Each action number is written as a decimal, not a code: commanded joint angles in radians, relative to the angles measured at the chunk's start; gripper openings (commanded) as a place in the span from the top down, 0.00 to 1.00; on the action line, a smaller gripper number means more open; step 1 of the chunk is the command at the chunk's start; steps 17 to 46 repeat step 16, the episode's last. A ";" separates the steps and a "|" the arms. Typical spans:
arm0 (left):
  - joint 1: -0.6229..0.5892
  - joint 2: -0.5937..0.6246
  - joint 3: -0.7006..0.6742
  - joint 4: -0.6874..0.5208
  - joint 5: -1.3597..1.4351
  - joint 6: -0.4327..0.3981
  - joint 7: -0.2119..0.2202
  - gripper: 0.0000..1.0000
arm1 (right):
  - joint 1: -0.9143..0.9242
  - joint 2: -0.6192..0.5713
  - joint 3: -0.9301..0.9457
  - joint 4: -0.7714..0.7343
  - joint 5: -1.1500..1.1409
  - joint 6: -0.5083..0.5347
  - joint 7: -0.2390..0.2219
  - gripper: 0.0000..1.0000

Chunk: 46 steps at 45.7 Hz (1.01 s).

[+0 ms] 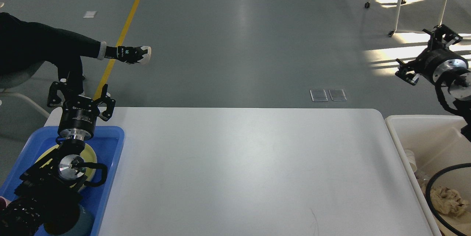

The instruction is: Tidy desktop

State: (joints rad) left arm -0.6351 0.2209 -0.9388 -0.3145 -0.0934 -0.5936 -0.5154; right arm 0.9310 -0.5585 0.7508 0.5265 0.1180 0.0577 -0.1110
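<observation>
The desktop (243, 169) filled the middle of the head view, a wide white slab with rounded far corners, running from the blue tray (110, 155) on its left end to the cream bin (404, 133) standing just past its right edge. Its broad central surface lay bare and matte, with only a faint dark hair-like mark near the front edge.

The left gripper (79, 94) hung above the far left corner of the desktop, over the far rim of the blue tray. Its 2 fingers stood spread apart with nothing between them. The desktop's open surface stretched away to its right. Below the gripper, the arm's metal wrist sat over a pale yellow plate (90, 153) lying in the tray, and a dark teal cup (82, 223) showed at the tray's near end.

The right gripper (427, 57) was raised beyond the far right corner, above the floor and off the tabletop, so the desktop lay below it and to its left. It was seen small and at an angle, and its fingers were spread wide apart. Crumpled brownish paper (447, 199) lay in the cream bin, partly ringed by a black cable (432, 184).

A person's outstretched leg with a dark sneaker (132, 53) crossed the floor beyond the left gripper, near a yellow floor line (128, 22).
</observation>
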 commanded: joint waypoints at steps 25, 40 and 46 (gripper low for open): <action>0.000 0.000 0.000 0.000 0.000 0.000 0.000 0.03 | -0.032 0.227 0.121 0.075 -0.015 0.004 0.227 0.00; 0.000 0.000 0.000 0.000 0.000 0.000 0.000 0.03 | -0.032 0.227 0.121 0.075 -0.015 0.004 0.227 0.00; 0.000 0.000 0.000 0.000 0.000 0.000 0.000 0.03 | -0.032 0.227 0.121 0.075 -0.015 0.004 0.227 0.00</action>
